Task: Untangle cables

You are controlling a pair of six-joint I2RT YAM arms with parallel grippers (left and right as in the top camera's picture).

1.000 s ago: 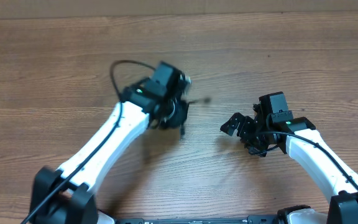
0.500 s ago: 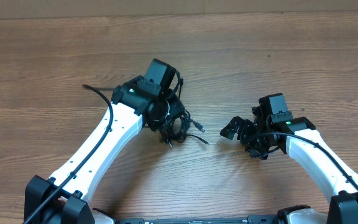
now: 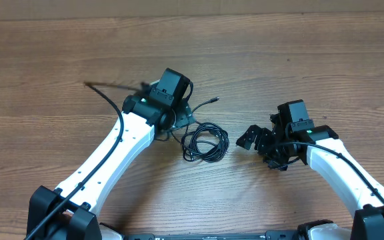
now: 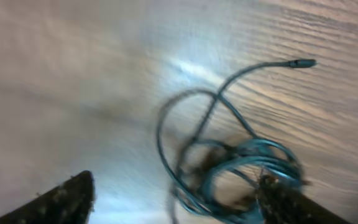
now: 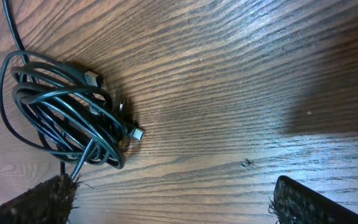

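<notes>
On the bench between your arms, the cables lie in one loose coil, your right hand wide open and empty just beside it. Beyond, your left hand gapes, gripping nothing; pinch one plug end and draw it out slowly.

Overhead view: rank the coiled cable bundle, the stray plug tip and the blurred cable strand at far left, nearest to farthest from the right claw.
From the right claw:
1. Coiled cable bundle, just to its left.
2. Plug tip, above the bundle.
3. Blurred cable strand, far left.
</notes>
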